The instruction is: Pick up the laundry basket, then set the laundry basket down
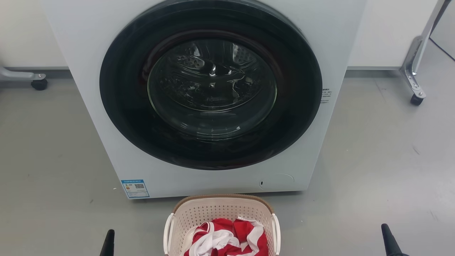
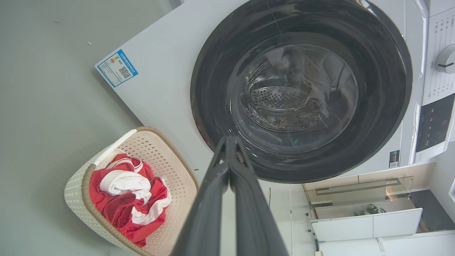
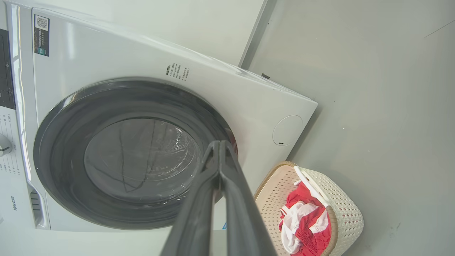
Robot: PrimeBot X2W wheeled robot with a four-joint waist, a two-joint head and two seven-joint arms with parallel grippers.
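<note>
I read one brand: "Hisense" [image 3: 13,203], grey letters running sideways along top band of washing machine [image 3: 249,103] front. Blue-bordered energy label [image 1: 135,188] with QR code at lower left corner of front; print too small for me. Dark QR sticker [image 3: 42,35] by control panel [image 2: 435,121], small printed lines [image 1: 326,96] right of door [image 1: 121,89], markings round dial [image 2: 447,59]: all unreadable.

the laundry basket [image 1: 213,212] sits on the grey floor [image 1: 384,160] just before the white washing machine [image 1: 330,42], red-and-white cloth [image 1: 227,239] heaped inside. the left claw [image 1: 108,243] and right claw [image 1: 390,240] stand apart on either side.
</note>
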